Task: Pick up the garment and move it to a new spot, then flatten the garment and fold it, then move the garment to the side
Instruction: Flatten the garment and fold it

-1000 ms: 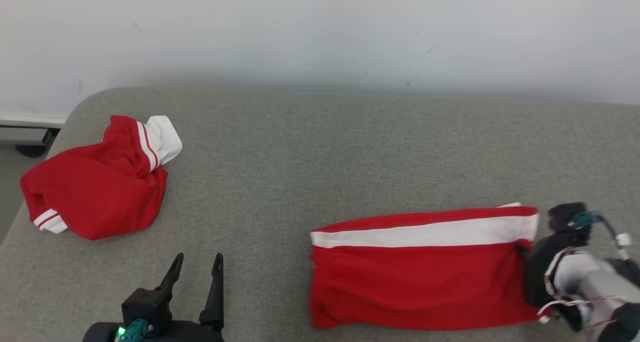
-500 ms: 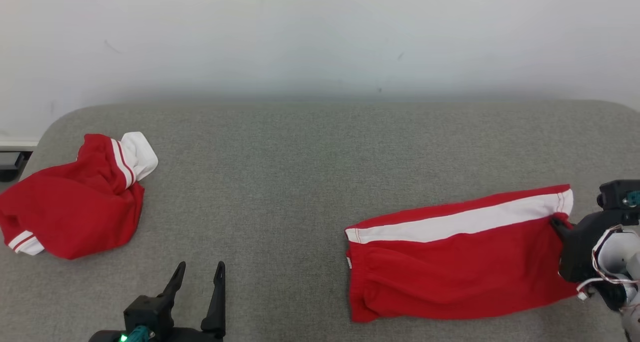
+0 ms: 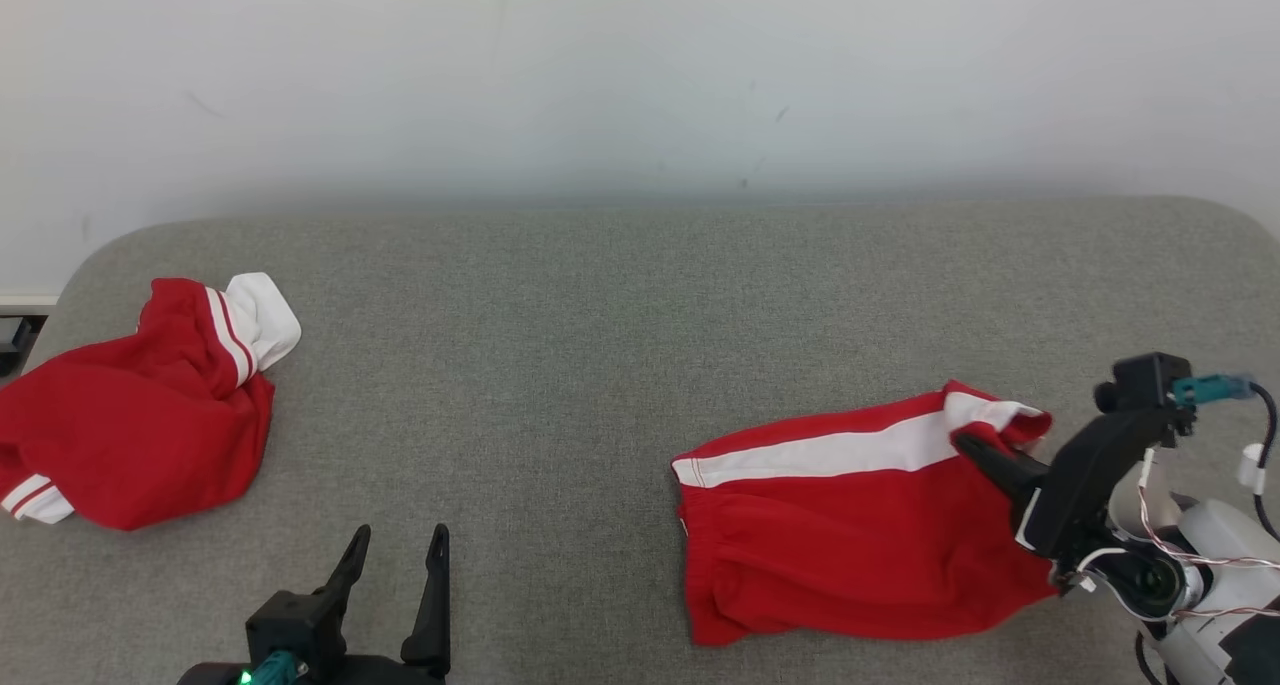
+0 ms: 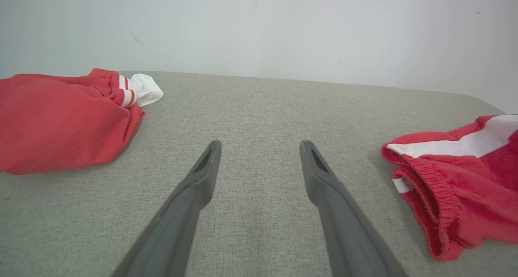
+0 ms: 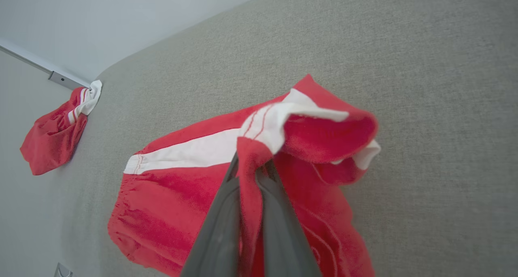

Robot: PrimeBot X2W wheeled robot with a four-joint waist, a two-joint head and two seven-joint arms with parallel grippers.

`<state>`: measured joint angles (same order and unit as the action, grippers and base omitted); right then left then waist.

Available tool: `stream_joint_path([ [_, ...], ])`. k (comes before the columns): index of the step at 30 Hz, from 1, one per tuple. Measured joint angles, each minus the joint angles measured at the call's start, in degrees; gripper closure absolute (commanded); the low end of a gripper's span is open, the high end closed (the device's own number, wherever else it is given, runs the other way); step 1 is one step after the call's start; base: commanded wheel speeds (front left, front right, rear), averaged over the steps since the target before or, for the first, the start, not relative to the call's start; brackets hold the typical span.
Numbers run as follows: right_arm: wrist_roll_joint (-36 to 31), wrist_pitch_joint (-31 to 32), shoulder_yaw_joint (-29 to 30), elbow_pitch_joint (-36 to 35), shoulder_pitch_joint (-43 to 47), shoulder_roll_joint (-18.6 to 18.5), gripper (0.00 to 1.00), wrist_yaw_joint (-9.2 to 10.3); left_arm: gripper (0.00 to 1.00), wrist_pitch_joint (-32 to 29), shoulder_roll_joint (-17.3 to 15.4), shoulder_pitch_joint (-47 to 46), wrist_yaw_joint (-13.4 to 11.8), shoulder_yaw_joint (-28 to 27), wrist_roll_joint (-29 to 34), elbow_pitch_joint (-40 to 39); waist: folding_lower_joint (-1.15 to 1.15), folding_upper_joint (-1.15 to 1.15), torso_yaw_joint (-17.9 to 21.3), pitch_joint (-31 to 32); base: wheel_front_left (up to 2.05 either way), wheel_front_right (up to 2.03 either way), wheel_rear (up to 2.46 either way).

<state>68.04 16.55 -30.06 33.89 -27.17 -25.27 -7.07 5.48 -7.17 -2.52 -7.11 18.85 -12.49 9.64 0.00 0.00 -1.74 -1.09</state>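
The right gripper pinches the shorts near the cushion edge; left gripper spread, middle open, crumpled garment far left

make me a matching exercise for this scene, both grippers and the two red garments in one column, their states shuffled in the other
1 left gripper
2 right gripper
3 crumpled garment
4 striped shorts

a shut on red fabric
b laid out, one corner lifted
c open, holding nothing
d bunched at the grey cushion's left end

Pairs: 1-c, 2-a, 3-d, 4-b
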Motion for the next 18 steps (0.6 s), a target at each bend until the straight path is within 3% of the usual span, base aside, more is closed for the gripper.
stream_joint_path([
  [7,3.1,3.6,-0.8,-8.0,1.4,-0.5,1.00,0.00,0.00,-0.5,0.2,-0.1,0.1,0.6,-0.1,0.0,0.00,0.00,-0.2,0.0,0.00,0.00,0.00],
  [18,3.6,6.7,-1.9,-14.5,2.0,-0.6,1.00,0.01,0.00,-0.9,1.0,-0.4,0.1,1.0,-0.1,0.5,0.00,0.00,-2.3,-0.4,0.00,0.00,0.00],
])
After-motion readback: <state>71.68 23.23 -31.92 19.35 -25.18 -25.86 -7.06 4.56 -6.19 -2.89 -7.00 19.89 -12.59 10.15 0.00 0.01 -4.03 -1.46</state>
